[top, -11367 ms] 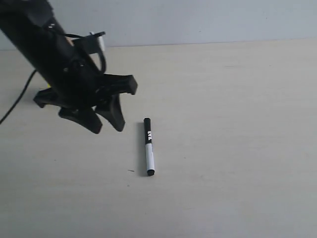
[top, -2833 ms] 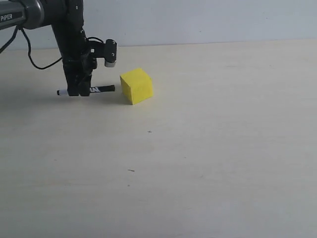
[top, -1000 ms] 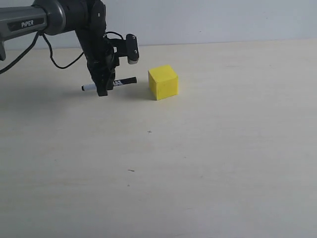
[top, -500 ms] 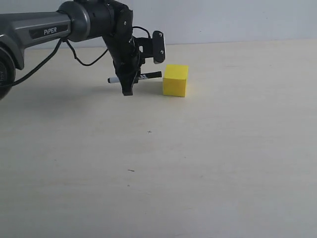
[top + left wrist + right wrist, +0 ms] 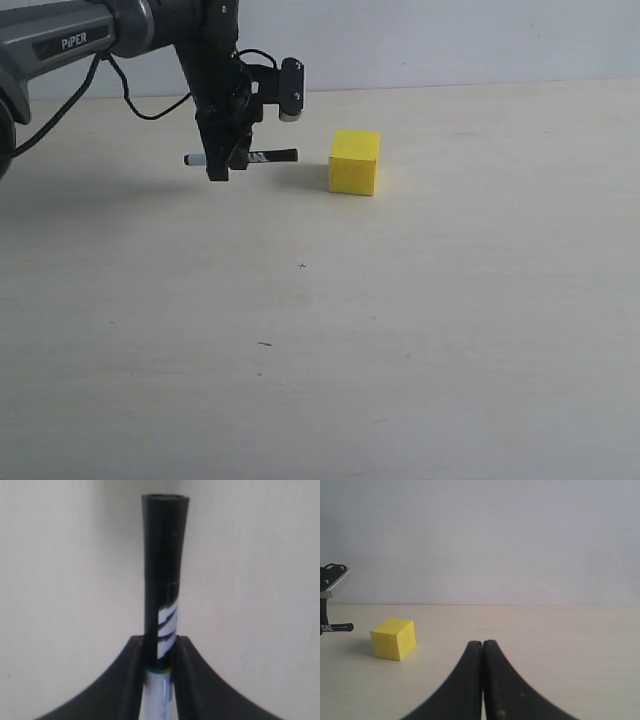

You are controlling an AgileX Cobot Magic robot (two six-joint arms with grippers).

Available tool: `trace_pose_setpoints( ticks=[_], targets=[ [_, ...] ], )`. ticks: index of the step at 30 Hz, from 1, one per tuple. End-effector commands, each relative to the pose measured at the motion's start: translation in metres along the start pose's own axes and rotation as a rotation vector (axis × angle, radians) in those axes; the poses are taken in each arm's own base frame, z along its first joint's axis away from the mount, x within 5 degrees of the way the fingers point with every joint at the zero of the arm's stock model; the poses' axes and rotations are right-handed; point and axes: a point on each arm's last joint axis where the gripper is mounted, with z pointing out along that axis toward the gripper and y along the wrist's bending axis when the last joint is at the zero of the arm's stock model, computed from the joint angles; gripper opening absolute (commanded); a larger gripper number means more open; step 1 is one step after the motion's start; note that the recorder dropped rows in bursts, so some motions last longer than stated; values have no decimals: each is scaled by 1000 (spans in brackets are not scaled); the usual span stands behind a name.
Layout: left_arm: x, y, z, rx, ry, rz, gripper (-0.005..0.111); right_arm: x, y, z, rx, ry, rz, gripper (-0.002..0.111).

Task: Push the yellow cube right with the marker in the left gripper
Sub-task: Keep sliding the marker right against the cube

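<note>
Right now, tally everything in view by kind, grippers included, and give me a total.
Cubes: 1, the yellow cube
Markers: 1, the marker, clamped in the left gripper
Grippers: 2, the left gripper and the right gripper
Total: 4

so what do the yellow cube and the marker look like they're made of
The small matte yellow cube looks like foam or painted wood: flat even colour, no glints, crisp edges; which one, the pictures leave open. The slim black-and-white marker looks like smooth plastic: its black cap shows a faint sheen and carries cleanly printed white stripes.
</note>
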Motion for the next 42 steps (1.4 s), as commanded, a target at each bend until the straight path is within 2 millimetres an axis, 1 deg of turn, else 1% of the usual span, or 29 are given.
trace_pose_setpoints(
  ticks=[1,3,6,8,18,20,24,27,30,33,42],
  targets=[
    [-4,2,1,61,-34,-7,0,1,0,0,-1,-5,-2,0],
    [-5,5,3,49,-41,-26,0,1,0,0,-1,-5,-2,0],
    [-6,5,5,55,-42,-108,0,1,0,0,-1,-5,-2,0],
    [-6,5,4,54,-47,-108,0,1,0,0,-1,-5,-2,0],
    [-8,6,4,35,-48,-87,0,1,0,0,-1,-5,-2,0],
    [-10,7,4,13,-44,-35,0,1,0,0,-1,-5,-2,0],
    [-15,9,4,-36,-27,7,0,1,0,0,-1,-5,-2,0],
    [-19,9,10,-83,44,43,0,1,0,0,-1,-5,-2,0],
    [-23,5,22,-90,108,76,0,1,0,0,-1,-5,-2,0],
    [-26,3,27,-79,74,62,0,1,0,0,-1,-5,-2,0],
    [-29,8,26,-133,39,5,0,1,0,0,-1,-5,-2,0]
  ],
)
